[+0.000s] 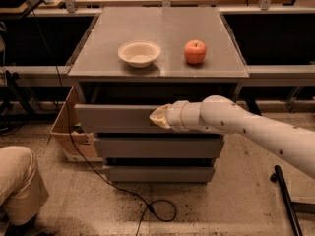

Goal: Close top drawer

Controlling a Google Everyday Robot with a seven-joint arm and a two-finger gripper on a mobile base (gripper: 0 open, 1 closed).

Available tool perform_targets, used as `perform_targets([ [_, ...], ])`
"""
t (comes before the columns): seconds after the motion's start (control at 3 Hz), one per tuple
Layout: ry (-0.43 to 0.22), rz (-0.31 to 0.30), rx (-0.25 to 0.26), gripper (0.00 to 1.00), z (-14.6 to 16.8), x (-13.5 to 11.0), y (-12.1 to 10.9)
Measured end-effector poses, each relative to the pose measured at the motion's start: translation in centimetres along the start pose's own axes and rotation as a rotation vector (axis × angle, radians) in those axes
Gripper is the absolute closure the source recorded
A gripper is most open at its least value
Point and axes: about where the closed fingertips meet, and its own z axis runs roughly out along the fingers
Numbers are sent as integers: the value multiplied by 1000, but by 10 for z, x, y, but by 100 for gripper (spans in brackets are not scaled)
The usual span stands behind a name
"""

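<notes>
The top drawer is a wide grey drawer with a plain flat front, sticking out a little from the grey cabinet under the top. My gripper sits at the end of the white arm, coming in from the right. Its tip rests against the drawer's front panel near the middle. The arm hides the right part of the drawer front.
A white bowl and a red apple sit on the cabinet top. Two lower drawer fronts sit below. A cardboard box stands at the left, a cable lies on the floor, and a person's knee is at bottom left.
</notes>
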Motion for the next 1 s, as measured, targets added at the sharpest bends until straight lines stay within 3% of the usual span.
perform_targets([
  [0.67, -59, -3, 23, 100, 26, -8, -15],
  [1.0, -148, 24, -5, 100, 39, -14, -13],
])
